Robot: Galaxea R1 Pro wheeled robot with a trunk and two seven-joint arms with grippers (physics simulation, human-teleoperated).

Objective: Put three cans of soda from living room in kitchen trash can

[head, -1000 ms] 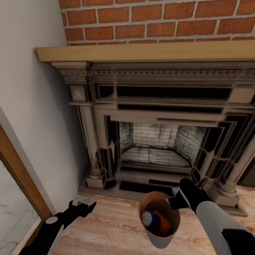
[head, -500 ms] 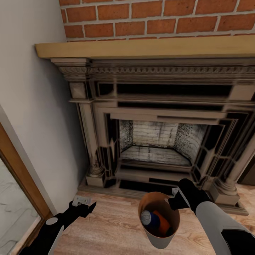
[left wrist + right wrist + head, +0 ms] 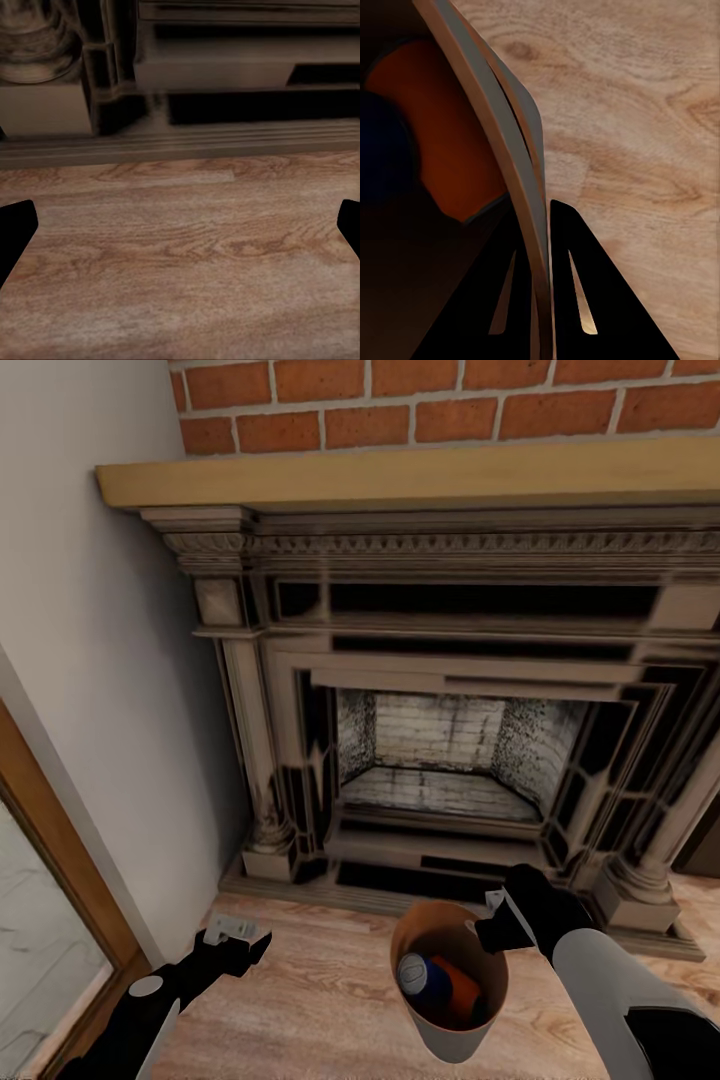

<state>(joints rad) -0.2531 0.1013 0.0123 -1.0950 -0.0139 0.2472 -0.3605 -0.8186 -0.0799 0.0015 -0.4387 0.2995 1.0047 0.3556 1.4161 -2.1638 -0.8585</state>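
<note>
Right pincer (image 3: 497, 920) clamped on the bucket (image 3: 447, 1028) rim, wall pinched between both fingers. Bucket hangs upright over the floor (image 3: 330, 1000) by the fireplace (image 3: 450, 660); blue can (image 3: 418, 975) and orange can (image 3: 462, 992) inside. Left pincer (image 3: 232, 932) spread, empty.
</note>
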